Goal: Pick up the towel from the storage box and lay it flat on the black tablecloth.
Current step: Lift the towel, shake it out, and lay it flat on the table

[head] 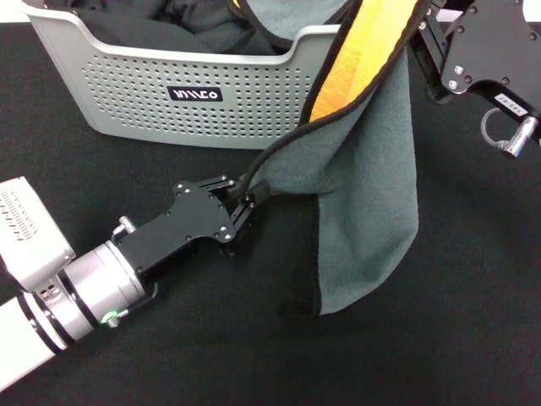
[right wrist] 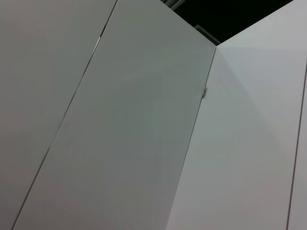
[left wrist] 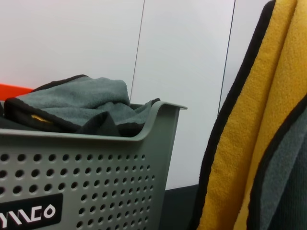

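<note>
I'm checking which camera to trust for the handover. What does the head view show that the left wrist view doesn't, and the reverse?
Only the head view shows the left gripper shut on the towel's black hem, the right gripper up at the towel's top, and the black tablecloth.

Of the two, only the left wrist view shows white wall panels behind.

Both show the storage box and the hanging grey and yellow towel.
</note>
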Controlling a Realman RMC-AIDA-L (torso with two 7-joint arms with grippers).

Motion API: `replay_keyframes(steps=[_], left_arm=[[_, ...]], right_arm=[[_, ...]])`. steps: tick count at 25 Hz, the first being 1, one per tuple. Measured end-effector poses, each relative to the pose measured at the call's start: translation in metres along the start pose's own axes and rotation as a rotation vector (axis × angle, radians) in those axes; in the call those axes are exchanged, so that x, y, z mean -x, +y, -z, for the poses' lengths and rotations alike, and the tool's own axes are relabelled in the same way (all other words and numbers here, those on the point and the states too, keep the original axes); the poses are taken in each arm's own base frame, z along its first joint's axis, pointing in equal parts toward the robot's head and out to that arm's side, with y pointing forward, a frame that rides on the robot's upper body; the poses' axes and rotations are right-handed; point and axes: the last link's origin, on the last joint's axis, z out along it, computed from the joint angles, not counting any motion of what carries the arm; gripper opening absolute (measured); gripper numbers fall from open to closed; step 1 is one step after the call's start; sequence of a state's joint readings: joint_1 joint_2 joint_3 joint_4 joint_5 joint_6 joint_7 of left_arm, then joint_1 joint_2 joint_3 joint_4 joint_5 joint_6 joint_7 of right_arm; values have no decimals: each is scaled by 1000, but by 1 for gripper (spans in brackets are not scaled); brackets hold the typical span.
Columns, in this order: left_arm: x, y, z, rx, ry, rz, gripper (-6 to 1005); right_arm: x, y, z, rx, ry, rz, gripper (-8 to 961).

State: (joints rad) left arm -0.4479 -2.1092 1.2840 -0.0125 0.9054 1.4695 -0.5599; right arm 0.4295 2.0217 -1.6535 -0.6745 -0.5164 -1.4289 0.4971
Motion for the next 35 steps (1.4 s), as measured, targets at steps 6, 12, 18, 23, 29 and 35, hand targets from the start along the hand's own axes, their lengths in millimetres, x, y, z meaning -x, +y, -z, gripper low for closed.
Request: replay_keyframes(steps=[6,12,18,23,29,35], left_arm=[[0,0,0,0,0,0,160],[0,0,0,-1,-1,2,162],[0,0,0,-1,1,0,164],[0,0,0,-2,1,6,165],[-1,0,0,3,8,9,167],[-2,1,-1,11,9,7,169]], right_arm=[[1,-4,4,-24,0,3,9],[1,-4,8,-39,1,0,8],[1,-7,12,-60,8,2,9],[0,-7,13,-62,11,1,9],[-1,-9,16,-73,19,1,9],[-2,-9,19,-83,24,0,8]])
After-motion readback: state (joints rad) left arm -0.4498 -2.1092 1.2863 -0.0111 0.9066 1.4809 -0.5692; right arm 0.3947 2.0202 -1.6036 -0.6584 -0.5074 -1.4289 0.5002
